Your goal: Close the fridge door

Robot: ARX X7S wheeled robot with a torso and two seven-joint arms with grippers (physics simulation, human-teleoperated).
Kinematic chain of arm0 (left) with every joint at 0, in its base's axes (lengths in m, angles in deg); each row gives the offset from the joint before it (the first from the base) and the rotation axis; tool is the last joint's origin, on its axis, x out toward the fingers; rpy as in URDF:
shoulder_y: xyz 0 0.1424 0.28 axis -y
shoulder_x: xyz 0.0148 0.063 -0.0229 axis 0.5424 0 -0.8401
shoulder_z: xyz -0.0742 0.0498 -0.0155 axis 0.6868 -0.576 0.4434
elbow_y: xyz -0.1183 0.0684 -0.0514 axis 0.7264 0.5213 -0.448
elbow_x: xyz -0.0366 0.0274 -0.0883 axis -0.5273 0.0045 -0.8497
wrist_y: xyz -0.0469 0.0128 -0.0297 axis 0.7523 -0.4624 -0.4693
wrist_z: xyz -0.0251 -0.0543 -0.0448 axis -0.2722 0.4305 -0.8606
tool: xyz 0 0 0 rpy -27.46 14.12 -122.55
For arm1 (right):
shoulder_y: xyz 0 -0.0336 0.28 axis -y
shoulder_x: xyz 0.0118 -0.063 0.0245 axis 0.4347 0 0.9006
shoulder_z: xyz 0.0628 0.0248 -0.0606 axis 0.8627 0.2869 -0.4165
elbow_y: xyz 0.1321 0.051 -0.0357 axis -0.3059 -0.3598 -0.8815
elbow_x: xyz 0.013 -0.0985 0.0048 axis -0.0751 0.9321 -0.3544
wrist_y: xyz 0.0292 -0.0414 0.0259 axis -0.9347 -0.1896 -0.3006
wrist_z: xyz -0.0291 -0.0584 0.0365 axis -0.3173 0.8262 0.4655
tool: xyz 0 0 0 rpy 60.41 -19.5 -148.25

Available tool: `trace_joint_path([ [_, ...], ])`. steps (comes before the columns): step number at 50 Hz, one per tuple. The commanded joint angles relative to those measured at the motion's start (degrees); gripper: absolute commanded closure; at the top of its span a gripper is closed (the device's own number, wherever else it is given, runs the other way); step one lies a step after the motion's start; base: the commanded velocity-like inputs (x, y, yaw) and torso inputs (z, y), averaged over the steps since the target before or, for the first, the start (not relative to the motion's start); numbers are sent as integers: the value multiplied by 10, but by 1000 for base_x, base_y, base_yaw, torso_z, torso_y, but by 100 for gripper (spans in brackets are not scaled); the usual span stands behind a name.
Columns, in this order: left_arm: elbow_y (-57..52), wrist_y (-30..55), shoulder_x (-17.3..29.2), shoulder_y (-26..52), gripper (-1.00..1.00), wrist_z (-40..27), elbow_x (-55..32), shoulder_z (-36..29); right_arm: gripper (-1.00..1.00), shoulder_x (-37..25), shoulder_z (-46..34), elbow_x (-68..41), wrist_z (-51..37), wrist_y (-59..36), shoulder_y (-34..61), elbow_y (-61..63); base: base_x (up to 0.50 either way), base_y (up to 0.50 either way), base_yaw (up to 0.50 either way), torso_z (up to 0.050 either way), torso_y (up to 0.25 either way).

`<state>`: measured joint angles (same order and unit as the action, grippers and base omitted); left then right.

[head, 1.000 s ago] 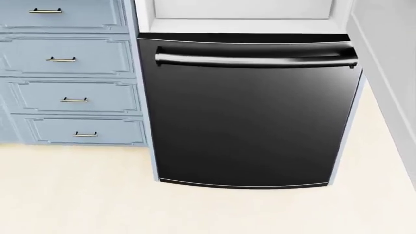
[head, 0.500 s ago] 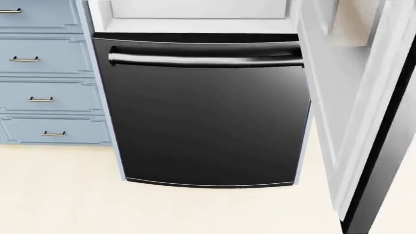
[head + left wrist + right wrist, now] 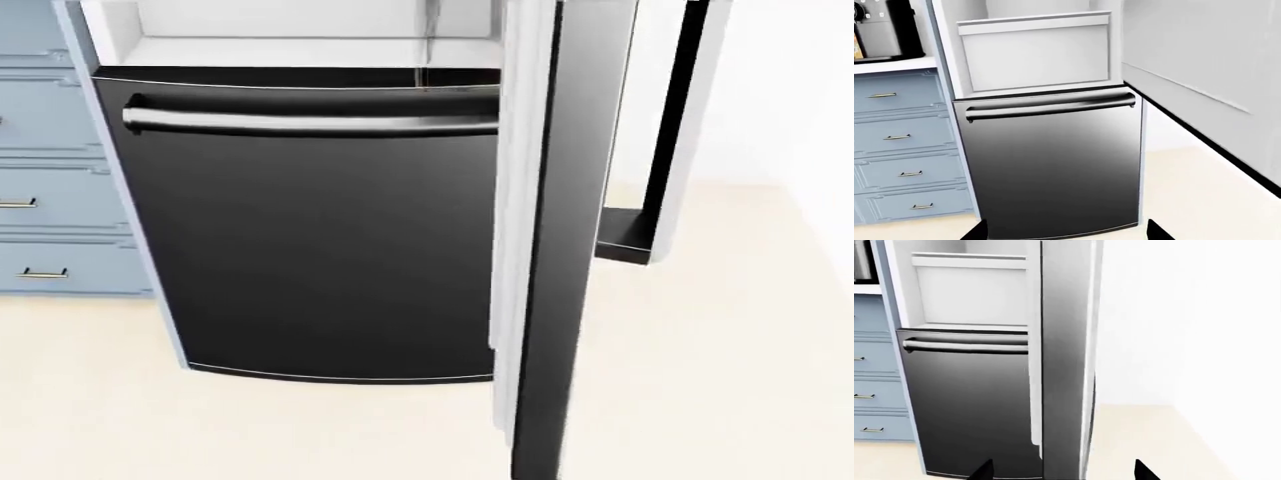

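- Cabinet drawers (image 3: 47,200): light blue with small brass handles, at the far left of the head view, flush beside the fridge.
- Coffee machine (image 3: 884,30): a dark appliance on the counter above those drawers, seen from the left wrist and partly from the right.
- Fridge interior (image 3: 1034,55): white and open above the lower drawer, with a pale bin across it.
- Lower drawer (image 3: 314,230): glossy black front with a horizontal bar handle (image 3: 307,122) along its top; it sits shut under the open compartment.
- Fridge door (image 3: 567,250): stands open, swung out toward the robot and seen nearly edge-on in the head view, a tall dark strip with a pale edge overlapping the drawer's right side. From the right wrist it is a tall grey panel (image 3: 1064,365) in front of the drawer's right part. From the left wrist its broad pale face (image 3: 1207,65) fills the side away from the cabinets.
- Left gripper (image 3: 1067,234): only two dark fingertips show at the frame edge, set wide apart with nothing between them, well short of the fridge.
- Right gripper (image 3: 1064,472): likewise two dark tips spread wide, empty, with the door's edge in line between them but not touched.
- Floor (image 3: 721,400): plain cream.
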<state>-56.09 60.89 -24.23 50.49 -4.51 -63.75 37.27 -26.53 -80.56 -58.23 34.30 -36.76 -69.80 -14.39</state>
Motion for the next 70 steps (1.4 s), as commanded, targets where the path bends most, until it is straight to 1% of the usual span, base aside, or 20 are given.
trace_joint_path([
  [1, 29, -5, -13, 25, -100, 4, -1, 17, -100, 9, 14, -6, 15, -4, 20, -17, 0, -500, 0, 0, 0],
  [70, 21, -3, 6, 26, -100, -21, -17, -5, -100, -12, -7, -26, -7, 0, 22, -14, 0, -500, 0, 0, 0],
])
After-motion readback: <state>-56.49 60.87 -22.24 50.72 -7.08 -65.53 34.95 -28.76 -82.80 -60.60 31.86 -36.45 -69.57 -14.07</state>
